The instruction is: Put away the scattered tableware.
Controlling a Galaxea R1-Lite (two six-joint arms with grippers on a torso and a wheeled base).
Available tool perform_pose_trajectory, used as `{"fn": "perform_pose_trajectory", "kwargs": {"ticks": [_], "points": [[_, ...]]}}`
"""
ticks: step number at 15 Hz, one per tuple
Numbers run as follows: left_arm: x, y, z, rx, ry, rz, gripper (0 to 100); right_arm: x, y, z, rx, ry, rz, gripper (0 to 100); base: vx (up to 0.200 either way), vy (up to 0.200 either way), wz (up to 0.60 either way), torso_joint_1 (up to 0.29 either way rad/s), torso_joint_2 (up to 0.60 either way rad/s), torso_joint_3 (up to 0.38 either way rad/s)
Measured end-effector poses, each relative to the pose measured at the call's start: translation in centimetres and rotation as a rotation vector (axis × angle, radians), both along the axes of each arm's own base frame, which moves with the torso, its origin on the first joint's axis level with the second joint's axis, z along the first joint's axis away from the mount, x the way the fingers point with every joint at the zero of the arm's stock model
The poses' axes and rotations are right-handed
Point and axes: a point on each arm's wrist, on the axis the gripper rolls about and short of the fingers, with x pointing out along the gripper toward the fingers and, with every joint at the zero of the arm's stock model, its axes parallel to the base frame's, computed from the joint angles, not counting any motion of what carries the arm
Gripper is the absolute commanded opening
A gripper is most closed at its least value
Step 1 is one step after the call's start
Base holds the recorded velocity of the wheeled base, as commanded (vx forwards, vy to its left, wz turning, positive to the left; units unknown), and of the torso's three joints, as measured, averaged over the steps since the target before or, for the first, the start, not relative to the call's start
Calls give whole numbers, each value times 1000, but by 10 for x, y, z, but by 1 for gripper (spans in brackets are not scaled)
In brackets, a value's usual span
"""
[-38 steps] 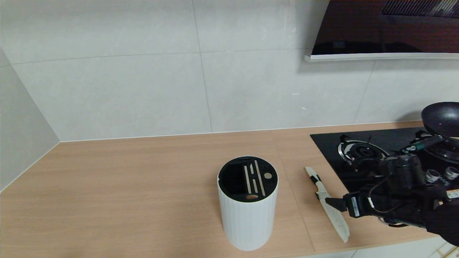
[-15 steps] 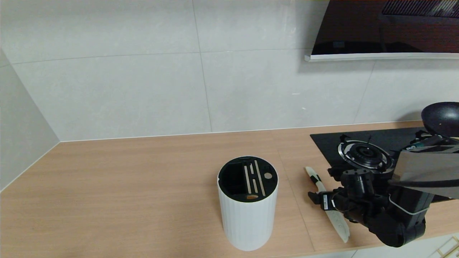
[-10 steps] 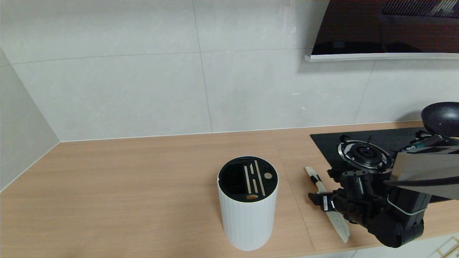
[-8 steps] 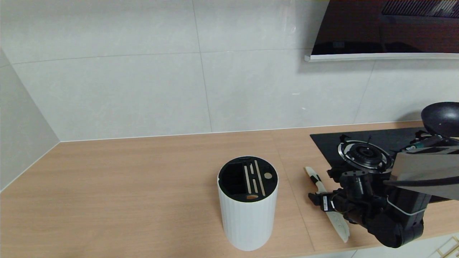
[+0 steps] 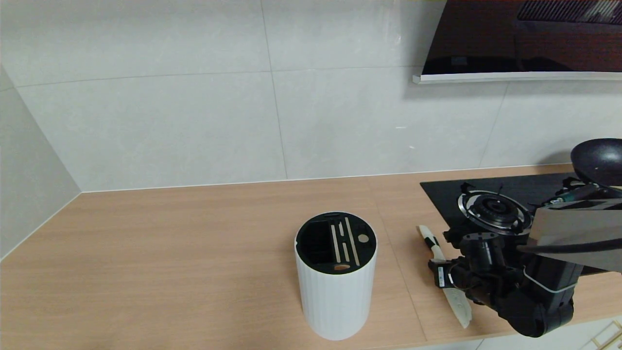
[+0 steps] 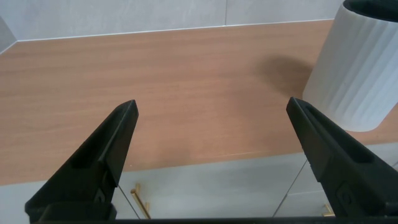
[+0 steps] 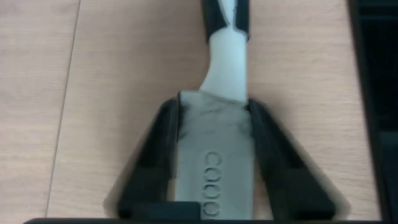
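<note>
I'm on the pick-up of the knife (image 7: 217, 143) from the worktop (image 5: 170, 253) between the holder (image 5: 335, 282) and the hob (image 5: 442, 194). Its handle points toward the wall and its tip toward the front edge.

My right gripper (image 5: 444, 278) is down on it, just behind where the blade narrows into the handle. In the right wrist view the two fingers (image 7: 158, 155) sit against the blade's opposite edges with no gap that I can make out. I read that as clamped on the knife across its width, closed only as far as the blade allows. I can't tell whether the knife has left the worktop.

To do this well, I'd confirm the hold before lifting. A thin flat blade pinched by its edges can swivel or slip, and most of its length hangs out past the fingers. I'd raise it slowly and straight up, watching the wrist view for any twist. Once clear, I'd tip it point-down and carry it over the holder's top. The slots (image 5: 342, 240) there are narrow, so the blade must line up with one before it goes down.

My left gripper (image 6: 211, 106) hangs by the front edge of the worktop near the holder, spread wide and carrying nothing.
</note>
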Motion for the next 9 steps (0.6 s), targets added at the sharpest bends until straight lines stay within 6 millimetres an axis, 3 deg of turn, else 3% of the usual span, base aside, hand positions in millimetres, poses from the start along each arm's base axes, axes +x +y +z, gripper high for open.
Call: {"fn": "perform_pose_trajectory", "kwargs": {"ticks": [6, 9], "points": [[0, 0, 0, -1, 0, 0, 100, -1, 0, 1, 3, 1, -2, 0, 0, 0, 0, 0, 0, 0], [0, 0, 0, -3, 1, 2, 100, -4, -2, 15, 11, -22, -4, 0, 0, 0, 0, 0, 0, 0]]}}
